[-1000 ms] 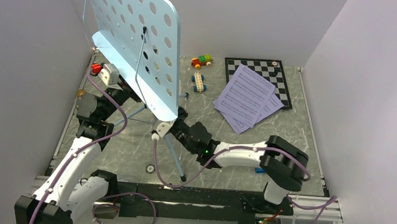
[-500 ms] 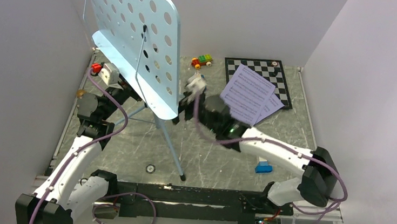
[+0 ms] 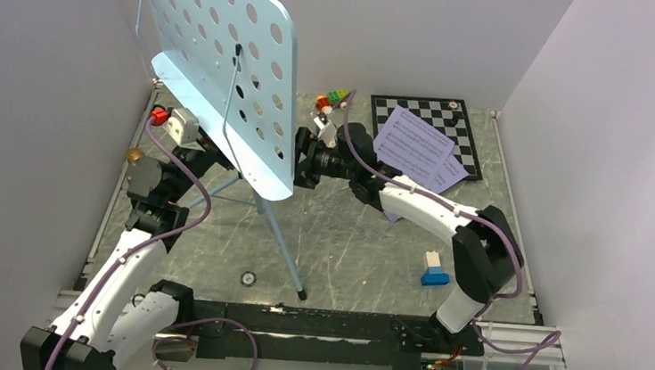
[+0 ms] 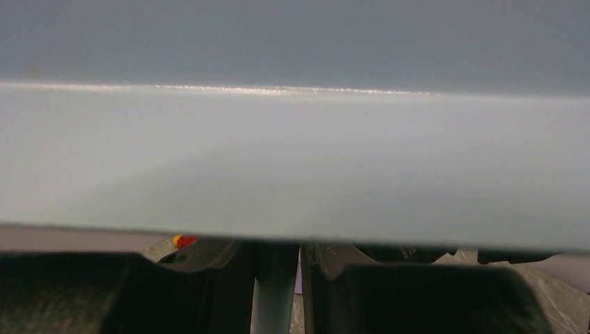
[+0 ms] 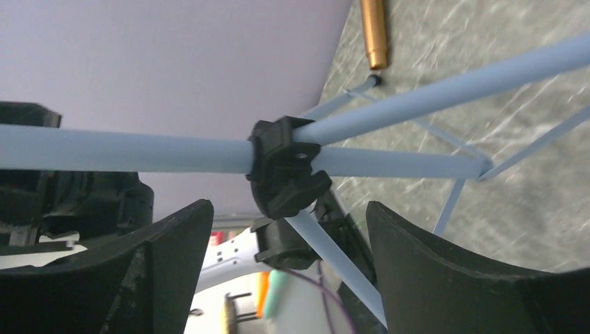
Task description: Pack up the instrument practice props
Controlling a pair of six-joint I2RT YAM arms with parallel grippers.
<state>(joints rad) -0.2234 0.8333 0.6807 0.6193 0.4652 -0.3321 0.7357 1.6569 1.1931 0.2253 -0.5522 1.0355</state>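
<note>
The light-blue music stand [image 3: 227, 60] stands at the back left, its hole-punched desk tilted over the tripod legs [image 3: 287, 253]. My left gripper [image 3: 194, 151] is under the desk, shut on the stand's pole [image 4: 275, 296]; the desk's underside [image 4: 292, 160] fills the left wrist view. My right gripper [image 3: 302, 160] is open beside the desk's lower right edge, its fingers [image 5: 160, 264] either side of the black tripod hub [image 5: 285, 167] without touching it. Lilac sheet-music pages [image 3: 412, 152] lie at the back right. The gold-brown microphone [image 5: 373, 31] lies on the table by the left wall [image 3: 134, 156]. The mic stand does not show clearly.
The black-and-white chessboard [image 3: 460, 116] lies partly under the pages. The colourful toy brick car [image 3: 333, 101] sits just behind my right wrist. A blue and white brick [image 3: 434, 269] lies at the front right. A small round ring [image 3: 248, 278] lies near the front stand leg. Walls close three sides.
My right arm has swung round, its gripper staying by the desk's lower right edge, uncovering the blue and white brick. The left arm and the stand have stayed put.
</note>
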